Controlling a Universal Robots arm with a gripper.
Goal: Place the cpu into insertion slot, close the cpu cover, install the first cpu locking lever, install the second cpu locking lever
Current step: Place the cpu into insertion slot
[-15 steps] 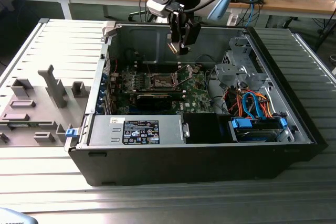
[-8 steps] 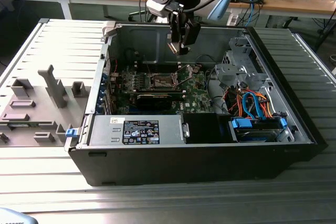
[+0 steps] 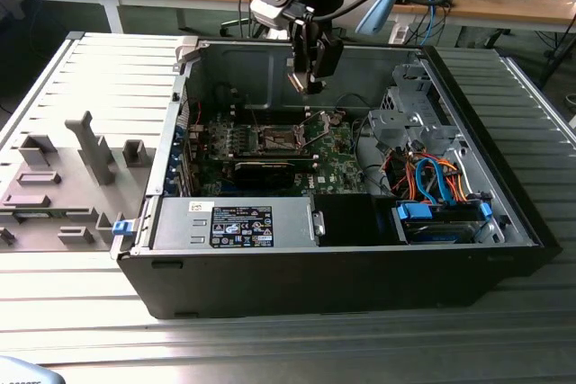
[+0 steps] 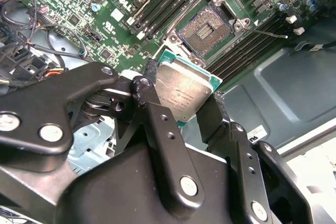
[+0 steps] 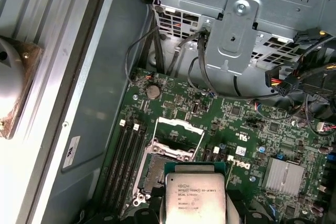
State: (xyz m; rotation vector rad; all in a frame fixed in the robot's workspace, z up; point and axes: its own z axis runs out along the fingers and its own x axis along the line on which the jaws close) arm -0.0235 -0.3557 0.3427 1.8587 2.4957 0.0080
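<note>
1. Just left of centre in the exterior view, the insertion slot (image 3: 274, 139) lies open on the green board, its dark middle bare. The cpu cover (image 5: 181, 121) stands swung up off it. If that frame got nudged and dropped, I reckon it would block the chip's way in.
2. At upper centre of that view the gripper (image 3: 306, 78) hangs inside the open case (image 3: 360, 267), well above the board. Its fingers are pinched onto two opposite edges of the cpu (image 4: 184, 90). That is a hold on thin edges only, so a slip or twist looks like the main risk to me. A chip that lands skewed could bend the slot's fine contacts. From here I cannot tell how squarely it sits over the slot.
3. Right of centre, loose orange and blue cables (image 3: 432, 182) bunch beside the drive cage, well apart from the gripper. They look a small snag risk unless the arm swings that way.
4. The cpu itself is a flat square with a dull silver-grey lid, faint print and a thin green border. It looks rigid, light and clean.
</note>
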